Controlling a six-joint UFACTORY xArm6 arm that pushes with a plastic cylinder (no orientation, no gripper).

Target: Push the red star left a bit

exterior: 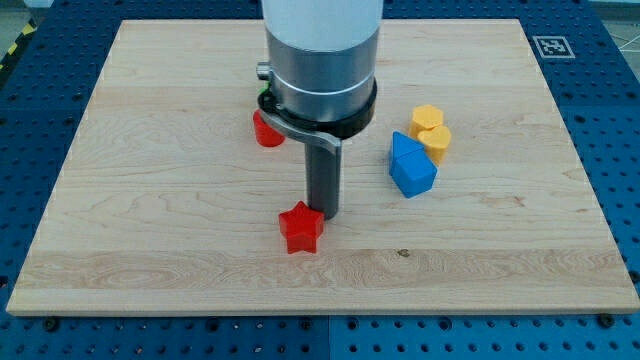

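Note:
The red star (300,228) lies on the wooden board (150,200) a little below the middle. My tip (324,213) stands right at the star's upper right edge, touching or almost touching it. The rod rises from there into the big grey arm body at the view's top.
A red block (266,129), partly hidden by the arm, sits above and left of the star, with a bit of green showing just above it. A blue block (411,165) lies right of the rod. A yellow block (431,131) touches the blue one's upper right.

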